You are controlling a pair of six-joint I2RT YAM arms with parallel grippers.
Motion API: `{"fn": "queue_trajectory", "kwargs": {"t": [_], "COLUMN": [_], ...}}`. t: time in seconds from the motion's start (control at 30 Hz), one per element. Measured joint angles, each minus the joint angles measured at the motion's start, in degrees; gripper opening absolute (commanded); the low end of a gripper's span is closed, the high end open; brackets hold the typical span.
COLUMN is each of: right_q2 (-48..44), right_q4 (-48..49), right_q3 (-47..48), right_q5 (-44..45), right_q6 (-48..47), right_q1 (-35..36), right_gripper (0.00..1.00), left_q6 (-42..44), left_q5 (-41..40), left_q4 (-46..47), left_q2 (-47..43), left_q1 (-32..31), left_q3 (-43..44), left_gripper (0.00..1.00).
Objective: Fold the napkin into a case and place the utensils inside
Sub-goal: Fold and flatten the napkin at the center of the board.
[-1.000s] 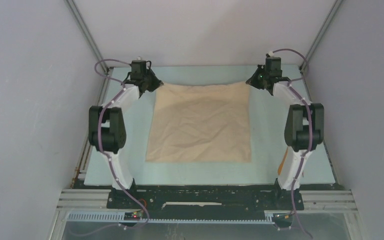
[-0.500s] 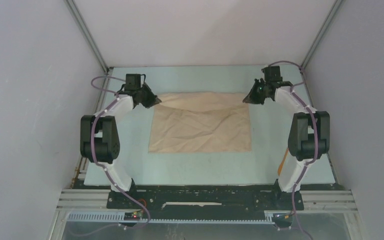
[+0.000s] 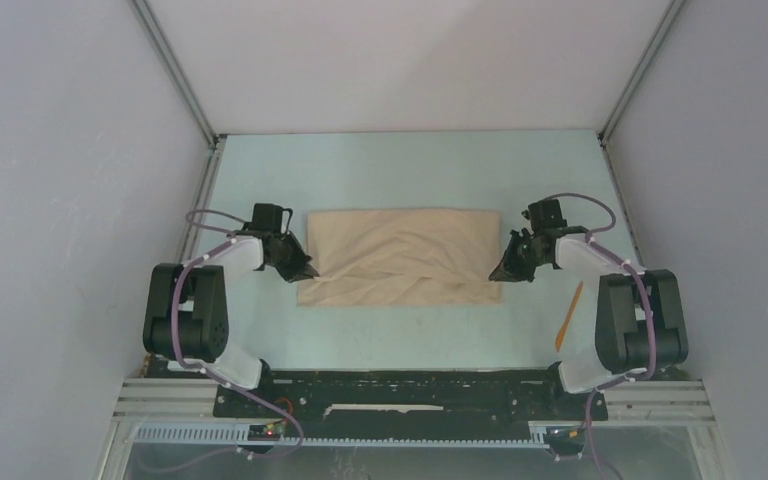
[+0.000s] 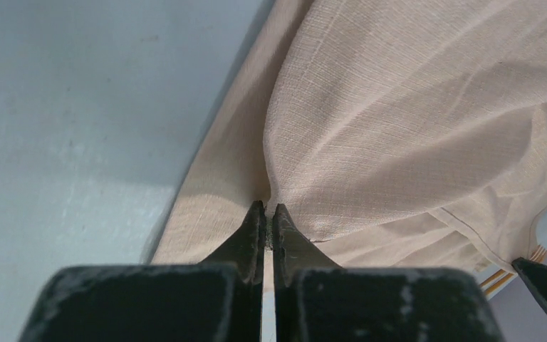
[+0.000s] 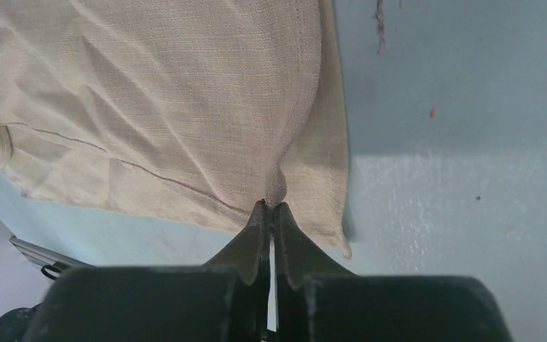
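Napkin [image 3: 400, 252] appears mid first fold; left gripper [image 3: 302, 272] and right gripper [image 3: 500, 272] pinch its corners closed. Next: align edges, release.

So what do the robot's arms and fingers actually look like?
The left arm and right arm match: white rounded links, chunky black elbow housings, and a purple cable looped along each. The fingers are matte black and slightly scuffed, and taper to thin points.
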Motion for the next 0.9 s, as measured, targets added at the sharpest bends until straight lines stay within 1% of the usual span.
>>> {"fn": "queue_trajectory", "kwargs": {"t": [0.23,0.57,0.9], "right_q2": [-3.82,-4.39,-4.22], "right_q4": [1.14,1.2,1.09], "right_q3": [-3.48,-6.05,-6.45], "right_q5": [0.02,1.2,2.45], "right_q6": [-0.22,-0.22,-0.22], "right_q1": [0.0,-0.39,-1.6], "right_gripper": [0.0,0.0,0.0], "left_q6": [1.44,2.03,2.58], "left_q5": [-1.36,-3.26,-5.31], "left_q4": [-0.55,-1.07,-2.01], "left_q2": [-8.02,-9.55,-12.11], "left_q1": [0.0,0.0,0.0], "left_q3": [-3.43,-9.03,-9.18], "left_gripper": [0.0,0.0,0.0]}}
